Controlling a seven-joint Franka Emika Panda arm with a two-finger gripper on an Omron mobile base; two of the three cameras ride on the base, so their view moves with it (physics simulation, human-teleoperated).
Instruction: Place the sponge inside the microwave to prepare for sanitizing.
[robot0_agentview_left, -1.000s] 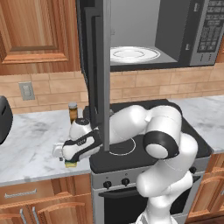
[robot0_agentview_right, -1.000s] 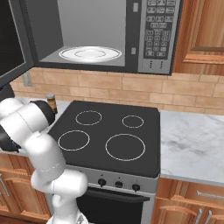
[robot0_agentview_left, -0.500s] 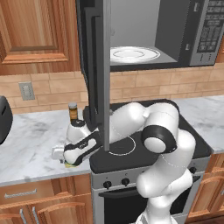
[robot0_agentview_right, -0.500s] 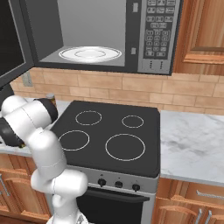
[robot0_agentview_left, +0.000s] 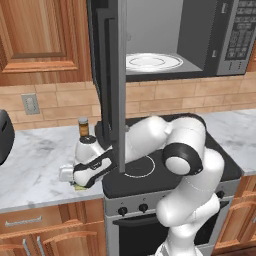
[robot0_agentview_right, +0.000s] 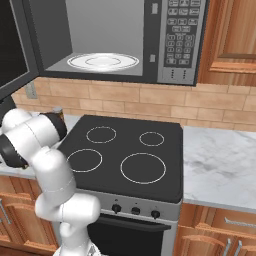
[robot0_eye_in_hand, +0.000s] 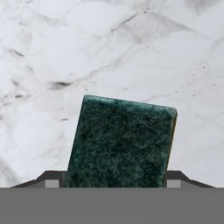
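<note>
The sponge (robot0_eye_in_hand: 124, 142) lies on the marble counter (robot0_agentview_left: 35, 160) left of the stove, its dark green scrub top facing the hand camera and a little turned. A sliver of its yellow body (robot0_agentview_left: 79, 187) peeks out under the hand. My gripper (robot0_agentview_left: 77, 183) is down over it, and the fingertips (robot0_eye_in_hand: 52, 178) stand on either side of the sponge, close against its edges; the jaws are still apart. The microwave (robot0_agentview_left: 200, 45) hangs above the stove with its door (robot0_agentview_left: 112, 75) swung wide open and a white round plate (robot0_agentview_left: 152, 61) inside.
A brown jar (robot0_agentview_left: 83, 127) with a grey lid stands just behind the hand. The open door hangs over the arm's forearm. The black stovetop (robot0_agentview_right: 125, 155) lies right of the sponge, marble counter (robot0_agentview_right: 220, 165) beyond it. A dark appliance (robot0_agentview_left: 4, 135) sits at the far left.
The hand has sunk lower and a little left onto the sponge, and the jaws have narrowed toward its sides. Sponge and jar have not moved.
</note>
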